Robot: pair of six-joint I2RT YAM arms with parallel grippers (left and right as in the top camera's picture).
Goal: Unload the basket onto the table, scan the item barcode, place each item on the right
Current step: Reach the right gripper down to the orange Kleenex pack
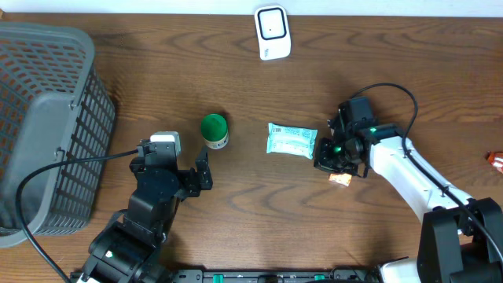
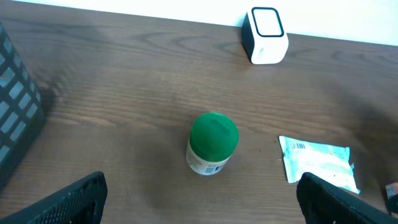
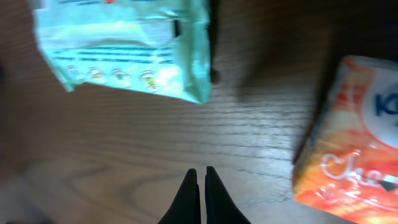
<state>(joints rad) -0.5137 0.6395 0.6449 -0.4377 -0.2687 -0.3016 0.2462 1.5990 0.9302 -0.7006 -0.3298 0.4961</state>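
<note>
Here the right arm (image 1: 409, 169) reaches in from the near right toward the middle of the table (image 1: 251, 228), wrist tipped down. Its claw (image 3: 200, 177) is clenched on nothing, tips over bare wood between the packet (image 1: 291, 140) and an orange pack (image 1: 339, 179). The left arm (image 1: 153, 196) sits folded low at the near left, its claw (image 2: 202, 193) released wide and facing a green-lidded bottle (image 1: 214, 130). The packet lies flat mid-table, long axis left to right and slightly tilted, barcode up at its left end. The scanner (image 1: 273, 32) stands well apart at the far edge.
</note>
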